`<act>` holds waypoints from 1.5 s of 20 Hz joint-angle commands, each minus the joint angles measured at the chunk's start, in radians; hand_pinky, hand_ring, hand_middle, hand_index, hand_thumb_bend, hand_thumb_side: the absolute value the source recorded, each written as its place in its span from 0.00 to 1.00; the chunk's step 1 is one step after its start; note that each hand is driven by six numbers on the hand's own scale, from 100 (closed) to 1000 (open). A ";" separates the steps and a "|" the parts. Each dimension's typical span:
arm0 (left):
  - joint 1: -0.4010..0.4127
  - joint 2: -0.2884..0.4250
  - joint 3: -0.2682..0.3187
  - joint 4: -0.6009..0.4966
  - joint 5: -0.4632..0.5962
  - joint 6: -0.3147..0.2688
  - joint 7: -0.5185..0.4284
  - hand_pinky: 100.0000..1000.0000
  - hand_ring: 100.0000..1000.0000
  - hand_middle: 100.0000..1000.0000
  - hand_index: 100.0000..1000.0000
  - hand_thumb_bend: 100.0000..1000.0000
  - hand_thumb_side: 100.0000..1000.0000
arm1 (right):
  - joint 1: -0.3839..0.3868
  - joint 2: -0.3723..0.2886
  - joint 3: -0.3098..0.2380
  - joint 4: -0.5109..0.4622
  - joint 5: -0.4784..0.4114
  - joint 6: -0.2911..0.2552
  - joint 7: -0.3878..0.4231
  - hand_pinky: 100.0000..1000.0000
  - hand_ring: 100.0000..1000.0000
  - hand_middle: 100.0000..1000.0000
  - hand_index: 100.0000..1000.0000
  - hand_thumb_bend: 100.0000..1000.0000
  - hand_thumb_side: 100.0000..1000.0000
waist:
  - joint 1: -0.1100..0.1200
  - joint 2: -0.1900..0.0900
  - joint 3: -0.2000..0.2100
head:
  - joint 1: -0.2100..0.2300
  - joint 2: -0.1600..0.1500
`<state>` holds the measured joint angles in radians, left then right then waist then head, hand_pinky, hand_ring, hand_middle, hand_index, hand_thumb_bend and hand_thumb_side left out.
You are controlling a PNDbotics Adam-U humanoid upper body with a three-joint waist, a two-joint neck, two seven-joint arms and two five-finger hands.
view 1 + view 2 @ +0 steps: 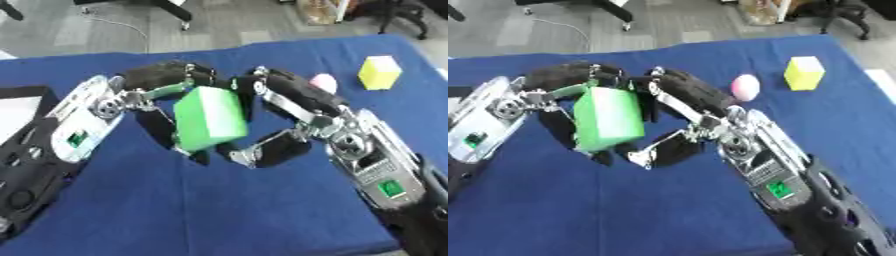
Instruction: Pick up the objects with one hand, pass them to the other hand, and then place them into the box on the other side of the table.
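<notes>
Green block held between both hands, mid-handover

Green and box-shaped, the block [208,118] hangs above the blue desk [219,200], near the middle of the view and clear of the cloth. It is roughly a cube, leaning a little, with one face turned toward the camera.

The left hand [162,97] comes in from the left side and has its fingers curled over the top and down the left edge of the block, so it is closed around the block. The right hand [677,112] reaches in from the right, its fingers arched over the block's upper right corner and its thumb low beside the lower right edge; it brackets the block and seems to touch it, but whether it bears any of the load cannot be told. The two hands sit on opposite sides of the block, about equally near, so the block lies directly between them.

This looks like the handover step of the task. Judging by the grasp, the coming move turns on one hand closing fully along the width of the block while the other lets go.

Farther right on the desk rest a pink ball [745,87] and a yellow cube [804,73], near each other and well apart from the hands. No box is clearly visible.
</notes>
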<state>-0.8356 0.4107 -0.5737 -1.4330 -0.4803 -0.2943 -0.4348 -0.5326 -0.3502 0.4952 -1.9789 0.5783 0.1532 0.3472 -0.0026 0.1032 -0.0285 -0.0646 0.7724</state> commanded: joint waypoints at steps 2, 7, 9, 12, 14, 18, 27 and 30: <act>-0.024 0.003 0.015 -0.020 -0.001 0.017 0.013 0.76 0.64 0.67 0.80 0.73 0.58 | -0.022 -0.021 -0.002 -0.021 -0.013 -0.004 0.007 0.61 0.36 0.32 0.50 0.24 0.19 | 0.012 -0.012 0.006 | -0.001 -0.002; -0.023 0.002 0.017 -0.025 0.005 0.035 0.033 0.75 0.63 0.66 0.79 0.73 0.59 | -0.020 -0.022 -0.001 -0.021 -0.017 -0.006 0.012 0.61 0.36 0.32 0.50 0.24 0.19 | 0.009 -0.011 0.009 | -0.001 -0.002; -0.021 0.004 0.017 -0.028 0.016 0.029 0.031 0.76 0.66 0.70 0.81 0.74 0.59 | -0.017 -0.021 -0.001 -0.021 -0.018 -0.006 0.012 0.61 0.36 0.32 0.50 0.24 0.19 | 0.008 -0.011 0.009 | 0.000 -0.002; -0.019 0.009 0.018 -0.034 0.035 0.015 0.018 0.78 0.68 0.72 0.82 0.76 0.60 | -0.012 -0.020 -0.001 -0.021 -0.013 -0.004 0.012 0.61 0.36 0.31 0.50 0.24 0.19 | 0.009 -0.011 0.008 | 0.001 -0.002; -0.017 0.015 0.019 -0.037 0.049 0.010 0.008 0.78 0.68 0.72 0.82 0.77 0.60 | -0.006 -0.018 -0.002 -0.021 -0.008 -0.001 0.009 0.61 0.36 0.31 0.51 0.24 0.19 | 0.010 -0.011 0.007 | 0.000 -0.002; -0.011 0.021 0.015 -0.045 0.075 0.004 -0.024 0.79 0.70 0.74 0.84 0.79 0.60 | 0.007 -0.011 -0.003 -0.021 0.009 0.005 0.007 0.60 0.36 0.31 0.51 0.24 0.18 | 0.011 -0.011 0.006 | -0.003 -0.002; 0.005 0.037 0.024 -0.044 0.125 -0.002 -0.067 0.80 0.71 0.76 0.85 0.80 0.60 | 0.014 -0.007 0.001 -0.021 0.034 -0.002 0.006 0.59 0.37 0.31 0.51 0.24 0.17 | 0.012 -0.009 0.004 | -0.003 -0.002; 0.013 0.045 0.029 -0.040 0.131 0.000 -0.067 0.80 0.72 0.76 0.85 0.80 0.60 | 0.017 -0.007 0.002 -0.021 0.037 0.002 0.006 0.59 0.37 0.31 0.51 0.24 0.17 | 0.013 -0.008 0.003 | -0.004 -0.002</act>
<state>-0.8077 0.4316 -0.5665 -1.4568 -0.3617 -0.2941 -0.5009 -0.5089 -0.3482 0.5011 -1.9909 0.6059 0.1527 0.3540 -0.0025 0.1045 -0.0249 -0.0654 0.7724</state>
